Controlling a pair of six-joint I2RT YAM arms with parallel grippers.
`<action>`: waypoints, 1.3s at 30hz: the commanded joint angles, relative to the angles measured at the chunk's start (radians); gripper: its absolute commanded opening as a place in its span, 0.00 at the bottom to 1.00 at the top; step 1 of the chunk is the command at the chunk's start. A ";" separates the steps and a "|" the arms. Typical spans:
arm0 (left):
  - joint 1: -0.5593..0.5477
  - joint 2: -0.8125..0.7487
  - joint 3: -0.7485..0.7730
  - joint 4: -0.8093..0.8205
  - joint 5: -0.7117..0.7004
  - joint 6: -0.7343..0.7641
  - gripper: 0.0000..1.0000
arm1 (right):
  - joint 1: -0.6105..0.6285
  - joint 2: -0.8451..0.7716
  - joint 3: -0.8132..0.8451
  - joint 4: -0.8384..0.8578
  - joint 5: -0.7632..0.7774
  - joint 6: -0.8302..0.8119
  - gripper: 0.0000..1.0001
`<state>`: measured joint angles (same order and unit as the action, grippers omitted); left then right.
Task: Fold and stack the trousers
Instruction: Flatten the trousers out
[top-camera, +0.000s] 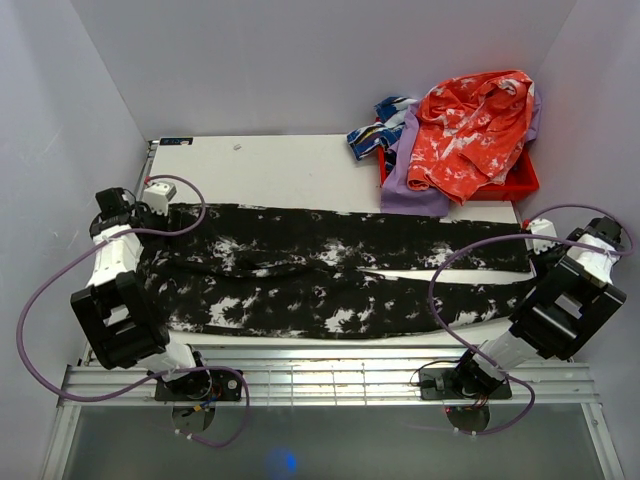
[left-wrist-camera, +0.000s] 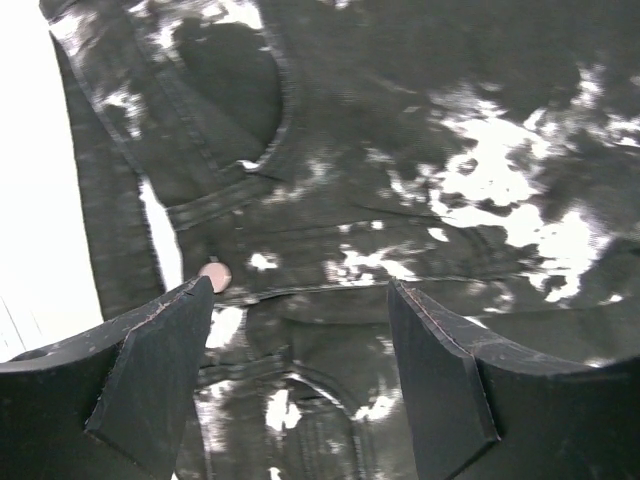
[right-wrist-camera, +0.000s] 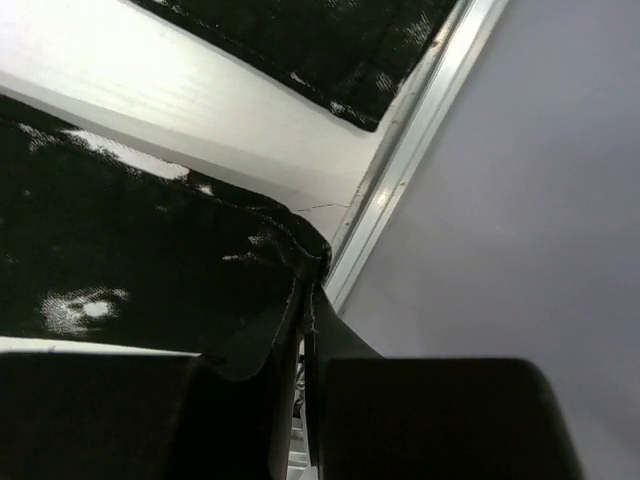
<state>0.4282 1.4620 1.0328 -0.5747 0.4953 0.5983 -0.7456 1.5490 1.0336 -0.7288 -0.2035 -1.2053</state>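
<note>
1. The right gripper (right-wrist-camera: 305, 290) is clamped on the near-leg hem of the black-and-white trousers (top-camera: 320, 280), spread flat across the counter (top-camera: 280, 160) — a thin bite that may slip.
2. The left gripper (left-wrist-camera: 300, 290) hangs open over the waistband (left-wrist-camera: 330, 260) — unheld, it could drag.
3. The far red bin (top-camera: 520, 185) might snag fabric.

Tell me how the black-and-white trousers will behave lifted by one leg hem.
Probably floppy: the trousers lie flat with creases, so the cloth should sag and trail from the right gripper, which looks shut on the hem. Likely heavy for fabric; seams and pockets look like thick denim.
</note>
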 joint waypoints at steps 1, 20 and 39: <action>0.026 0.017 0.036 -0.014 -0.012 -0.026 0.81 | 0.023 -0.026 0.068 0.086 -0.003 0.071 0.08; 0.061 0.050 0.016 0.055 -0.040 -0.080 0.80 | 0.325 0.151 0.267 0.149 -0.041 0.363 0.08; 0.063 0.054 0.016 0.044 -0.014 -0.091 0.80 | 0.175 -0.012 0.232 -0.182 -0.083 0.204 0.71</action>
<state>0.4881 1.5337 1.0409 -0.5377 0.4557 0.5076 -0.5571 1.5593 1.3346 -0.8043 -0.2607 -0.9058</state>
